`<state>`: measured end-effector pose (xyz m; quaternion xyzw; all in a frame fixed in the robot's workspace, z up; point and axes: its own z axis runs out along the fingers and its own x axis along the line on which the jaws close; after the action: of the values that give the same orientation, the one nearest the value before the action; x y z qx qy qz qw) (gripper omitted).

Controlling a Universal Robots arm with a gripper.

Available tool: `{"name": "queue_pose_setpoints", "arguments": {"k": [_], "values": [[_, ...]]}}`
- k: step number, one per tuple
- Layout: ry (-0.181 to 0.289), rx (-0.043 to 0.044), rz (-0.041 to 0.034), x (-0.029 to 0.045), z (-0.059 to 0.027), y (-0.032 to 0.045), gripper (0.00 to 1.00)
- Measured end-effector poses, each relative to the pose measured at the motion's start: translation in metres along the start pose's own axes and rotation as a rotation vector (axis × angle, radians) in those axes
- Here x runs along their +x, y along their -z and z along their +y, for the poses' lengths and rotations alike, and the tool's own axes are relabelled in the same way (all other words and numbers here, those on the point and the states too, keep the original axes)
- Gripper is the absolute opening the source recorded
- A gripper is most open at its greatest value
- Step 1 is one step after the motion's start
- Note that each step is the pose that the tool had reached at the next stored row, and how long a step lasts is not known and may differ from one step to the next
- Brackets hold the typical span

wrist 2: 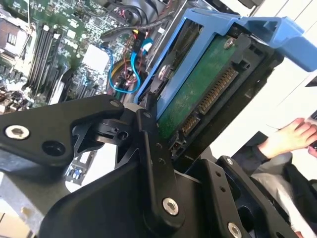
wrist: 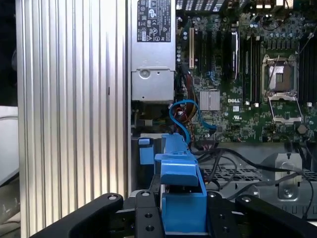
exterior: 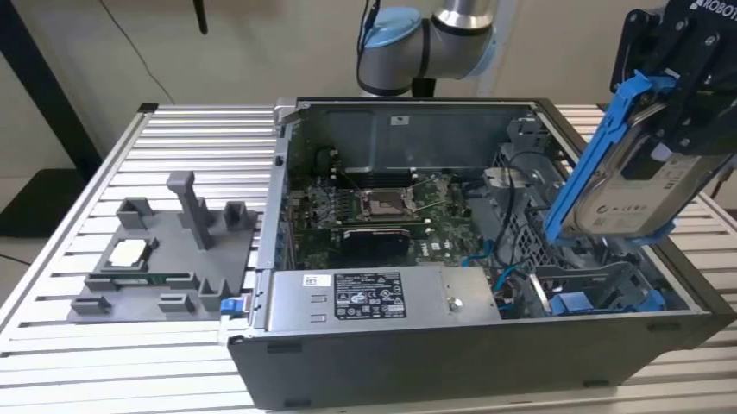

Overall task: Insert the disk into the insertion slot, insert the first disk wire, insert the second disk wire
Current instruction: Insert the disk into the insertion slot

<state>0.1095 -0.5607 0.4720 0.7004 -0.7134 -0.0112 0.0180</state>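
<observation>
My gripper (exterior: 665,129) is shut on the disk (exterior: 631,194), a silver drive with a white label in a bright blue caddy. It holds the disk tilted above the open computer case at the exterior view's right. Right below it is the insertion slot (exterior: 599,297), a grey metal cage with blue fittings. The second wrist view shows the disk's green board and connector (wrist 2: 198,91) between my black fingers (wrist 2: 148,136). In the first wrist view the blue caddy (wrist: 182,196) sits between my fingers above the cage's blue fitting (wrist: 146,151). Thin blue wires (wrist: 181,116) loop inside the case beside the cage.
A grey power-supply box (exterior: 368,297) lies along the case's front wall. The motherboard with its square socket (exterior: 381,203) is behind it. A grey fixture plate (exterior: 161,259) holding small parts rests on the slatted table at the exterior view's left. A person's hand (wrist 2: 292,136) is beyond the case.
</observation>
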Motion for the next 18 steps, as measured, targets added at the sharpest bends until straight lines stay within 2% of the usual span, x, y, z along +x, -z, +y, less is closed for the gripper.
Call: {"name": "queue_pose_setpoints", "arguments": {"k": [18], "values": [[0.0,0.0139,-0.0002,-0.0002,-0.0023,-0.0216,0.33]]}}
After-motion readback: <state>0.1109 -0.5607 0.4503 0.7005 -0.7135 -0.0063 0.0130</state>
